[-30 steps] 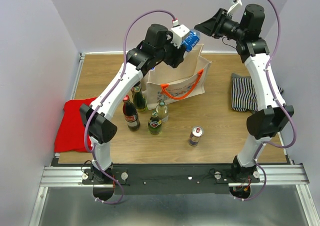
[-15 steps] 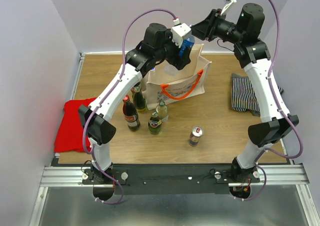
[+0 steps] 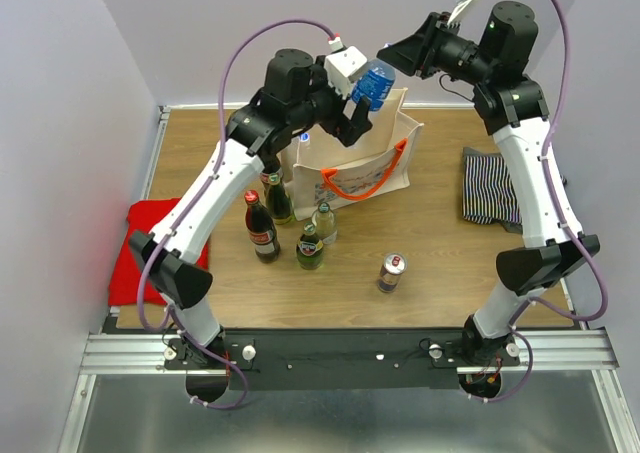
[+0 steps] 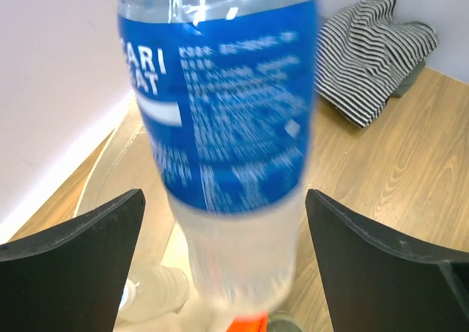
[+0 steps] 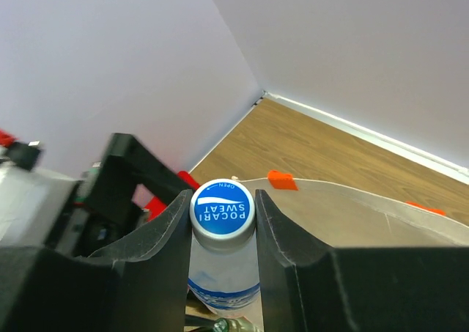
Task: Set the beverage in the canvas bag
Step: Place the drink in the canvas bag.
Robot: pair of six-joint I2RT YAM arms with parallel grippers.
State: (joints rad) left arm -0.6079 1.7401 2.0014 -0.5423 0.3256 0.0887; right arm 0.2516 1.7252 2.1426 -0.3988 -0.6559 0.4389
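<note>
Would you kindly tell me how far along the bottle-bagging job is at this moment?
Done: the blue-labelled bottle is up above the canvas bag. In hand: the right gripper pinches its cap; the left gripper stands open around its body, not touching. Left: lower it into the bag and release.

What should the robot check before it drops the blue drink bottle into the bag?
1. Right end effector shut on the clear plastic bottle with blue label, at its cap: ok.
2. Left end effector open, fingers apart from the bottle: ok.
3. Bottle hangs over the cream canvas bag with orange handles: ok.
4. Bag stands upright, mouth open: ok.
5. Room left inside the bag: cannot tell.
</note>
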